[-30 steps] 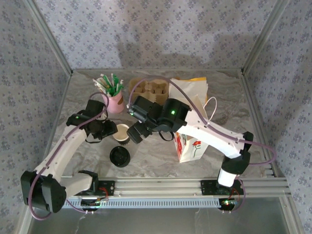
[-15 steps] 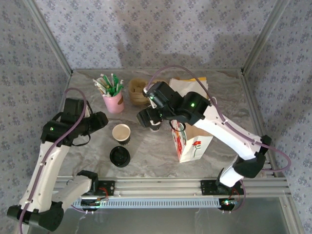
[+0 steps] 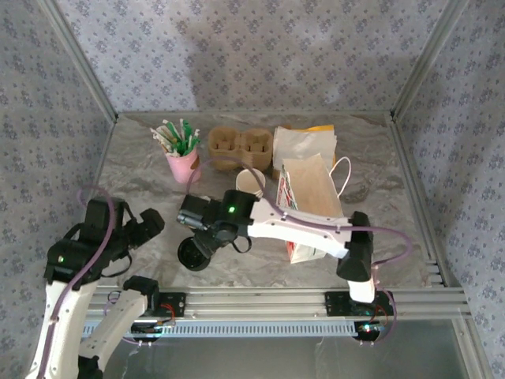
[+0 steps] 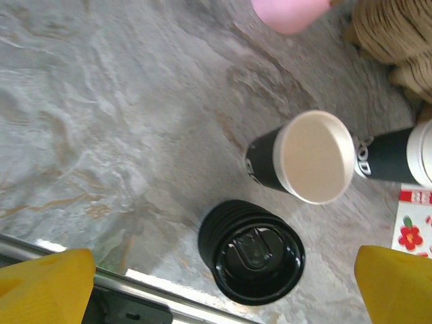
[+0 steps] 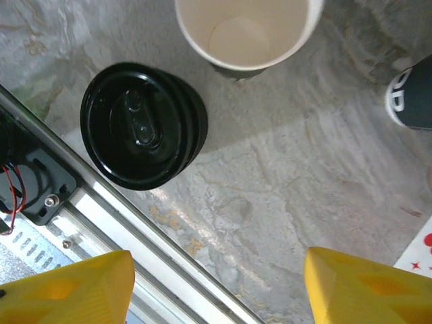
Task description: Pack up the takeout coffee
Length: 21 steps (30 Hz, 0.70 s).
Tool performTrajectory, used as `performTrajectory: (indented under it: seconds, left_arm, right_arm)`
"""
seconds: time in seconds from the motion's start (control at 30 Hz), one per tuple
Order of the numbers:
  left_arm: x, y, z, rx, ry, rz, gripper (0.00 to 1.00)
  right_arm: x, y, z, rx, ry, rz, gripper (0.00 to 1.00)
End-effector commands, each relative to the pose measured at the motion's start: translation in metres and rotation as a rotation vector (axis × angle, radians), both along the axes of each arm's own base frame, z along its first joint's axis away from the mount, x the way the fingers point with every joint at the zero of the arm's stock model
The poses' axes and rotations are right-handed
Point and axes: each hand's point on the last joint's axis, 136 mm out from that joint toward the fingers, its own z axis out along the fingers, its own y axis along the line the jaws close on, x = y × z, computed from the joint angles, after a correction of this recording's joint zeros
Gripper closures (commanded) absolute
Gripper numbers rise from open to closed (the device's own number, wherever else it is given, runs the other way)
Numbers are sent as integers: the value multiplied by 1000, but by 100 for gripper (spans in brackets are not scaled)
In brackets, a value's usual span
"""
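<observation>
- The right gripper [image 5: 216, 287] hangs above the surface [image 5: 290, 196], jaws well apart with nothing between them. The lid [image 5: 142, 125] sits ahead and off to one side of their line, not between them.
- The left gripper [image 3: 151, 221] sits back at the left, wide open and empty.
- The cup [image 5: 246, 30] stands upright and uncovered, and looks empty. It is just beside the lid but not touching it, and the bag [image 3: 312, 197] stands further right.
- The likely step is to take the lid and cap the cup before bagging it.
- Centre the jaws over the lid so the fingers straddle its rim evenly.
- Come straight down. The lid lies close to the rail [image 5: 169, 229], so the finger on that side needs room.
- Close gently, since thin plastic may flex or pop out.
- Lift clear of the cup, which looks light and easy to tip.
</observation>
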Motion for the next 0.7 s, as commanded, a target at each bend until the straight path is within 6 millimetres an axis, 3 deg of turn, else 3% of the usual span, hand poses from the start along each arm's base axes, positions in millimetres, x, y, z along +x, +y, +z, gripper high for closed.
performTrajectory:
  seconds: [0.0,0.13,0.33,0.67]
  left_arm:
    - [-21,34,11,64,-63,172,2]
    - [-30,48,24,39,-205,253,4]
    - [-33,51,23,28,-274,258,7]
    - [-26,47,34,62,-300,194,6]
  right_arm:
    - [-3,9,3,9,24,-56,36]
    - [-4,28,-12,0,27,-56,36]
    - [-6,48,-40,-39,59,-97,37]
    - [15,42,-66,-134,26,-149,47]
